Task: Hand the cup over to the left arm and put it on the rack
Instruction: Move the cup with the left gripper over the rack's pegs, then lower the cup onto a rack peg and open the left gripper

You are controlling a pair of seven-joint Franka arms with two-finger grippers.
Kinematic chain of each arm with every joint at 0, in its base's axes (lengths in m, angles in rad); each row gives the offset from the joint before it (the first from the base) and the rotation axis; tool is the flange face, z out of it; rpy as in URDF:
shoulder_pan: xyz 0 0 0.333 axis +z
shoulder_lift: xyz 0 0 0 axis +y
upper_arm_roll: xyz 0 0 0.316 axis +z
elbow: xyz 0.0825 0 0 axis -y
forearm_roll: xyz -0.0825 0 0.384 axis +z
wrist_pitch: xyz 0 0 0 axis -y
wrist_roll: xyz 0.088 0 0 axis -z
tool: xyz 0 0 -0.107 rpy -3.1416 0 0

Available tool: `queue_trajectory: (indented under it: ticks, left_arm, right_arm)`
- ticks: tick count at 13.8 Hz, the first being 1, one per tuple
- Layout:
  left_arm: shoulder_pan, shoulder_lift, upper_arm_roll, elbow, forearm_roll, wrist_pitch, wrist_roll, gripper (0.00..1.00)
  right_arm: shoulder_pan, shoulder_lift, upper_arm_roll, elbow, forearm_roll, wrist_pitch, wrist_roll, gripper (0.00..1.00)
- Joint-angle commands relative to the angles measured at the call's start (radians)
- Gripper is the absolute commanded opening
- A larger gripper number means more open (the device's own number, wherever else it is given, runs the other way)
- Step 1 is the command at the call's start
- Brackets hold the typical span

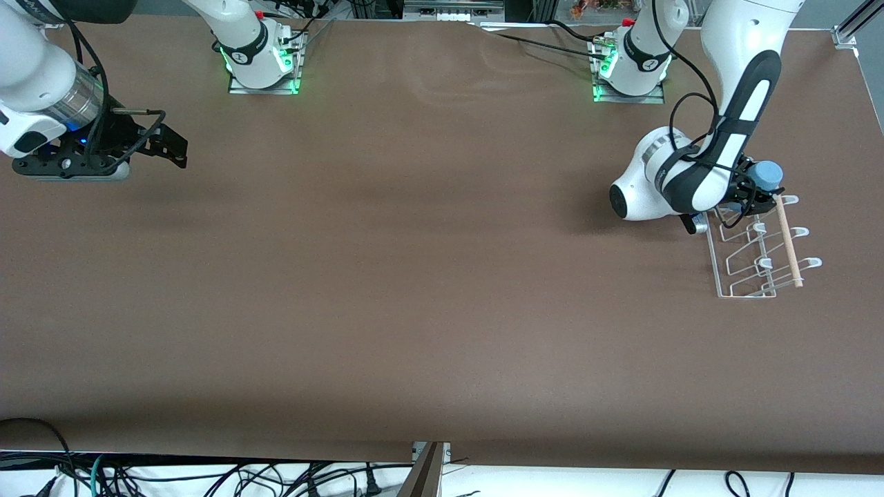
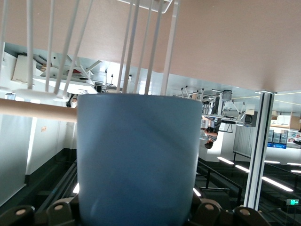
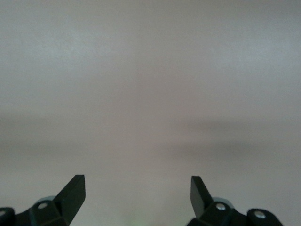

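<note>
The light-blue cup (image 1: 766,172) is clamped in my left gripper (image 1: 755,191), which is shut on it. It hangs over the end of the white wire rack (image 1: 749,266) that lies farthest from the front camera. In the left wrist view the cup (image 2: 136,160) fills the middle, gripped by its narrower part. The rack's wires (image 2: 141,47) and wooden dowel (image 2: 37,109) show just past its rim. My right gripper (image 1: 169,146) waits open over the right arm's end of the table. Nothing is between its fingers (image 3: 75,190).
The rack stands on the brown table (image 1: 428,276) at the left arm's end, its dowel (image 1: 789,241) along the side toward the table's edge. The two arm bases (image 1: 262,59) (image 1: 632,69) stand along the table's edge farthest from the front camera.
</note>
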Motion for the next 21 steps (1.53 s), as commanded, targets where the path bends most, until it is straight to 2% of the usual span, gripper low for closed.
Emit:
queue_trajectory:
  ticks: [1, 4, 5, 6, 9, 11, 14, 16, 19, 21]
  left_arm:
    - [0.016, 0.012, -0.005, -0.009, 0.047, 0.014, -0.01, 0.14]
    - [0.026, 0.021, -0.003, -0.009, 0.064, 0.044, -0.01, 0.19]
    - [0.039, 0.025, -0.005, -0.009, 0.075, 0.053, -0.01, 0.44]
    - [0.039, 0.025, -0.005, -0.009, 0.078, 0.058, -0.008, 0.99]
    - [0.039, 0.018, -0.005, -0.006, 0.078, 0.06, -0.007, 1.0]
    - [0.04, 0.004, -0.005, 0.0, 0.076, 0.06, -0.004, 1.0]
    - [0.077, -0.031, -0.012, 0.012, 0.044, 0.086, -0.004, 1.0]
    - [0.082, -0.068, -0.011, 0.058, -0.067, 0.115, -0.004, 1.0]
    - [0.091, -0.111, -0.005, 0.203, -0.349, 0.118, -0.008, 1.0]
    - [0.132, -0.122, -0.003, 0.297, -0.526, 0.115, -0.011, 1.0]
  right_arm:
    - [-0.003, 0.009, -0.002, 0.036, 0.036, -0.022, -0.002, 0.99]
    - [-0.003, 0.017, -0.01, 0.038, 0.035, -0.02, -0.023, 0.99]
    - [-0.005, 0.02, -0.026, 0.041, 0.033, -0.02, -0.044, 0.99]
    - [-0.003, 0.023, -0.036, 0.042, 0.033, -0.022, -0.073, 0.99]
    - [-0.003, 0.029, -0.036, 0.054, 0.023, -0.022, -0.091, 0.99]
    - [-0.002, 0.089, -0.036, 0.131, 0.012, -0.03, -0.103, 0.99]
    - [-0.002, 0.098, -0.036, 0.148, 0.01, -0.033, -0.104, 0.99]
    - [-0.003, 0.098, -0.036, 0.147, 0.01, -0.039, -0.104, 0.99]
    - [0.0, 0.1, -0.034, 0.15, 0.01, -0.054, -0.104, 0.99]
    - [-0.002, 0.098, -0.03, 0.148, 0.01, -0.054, -0.104, 0.99]
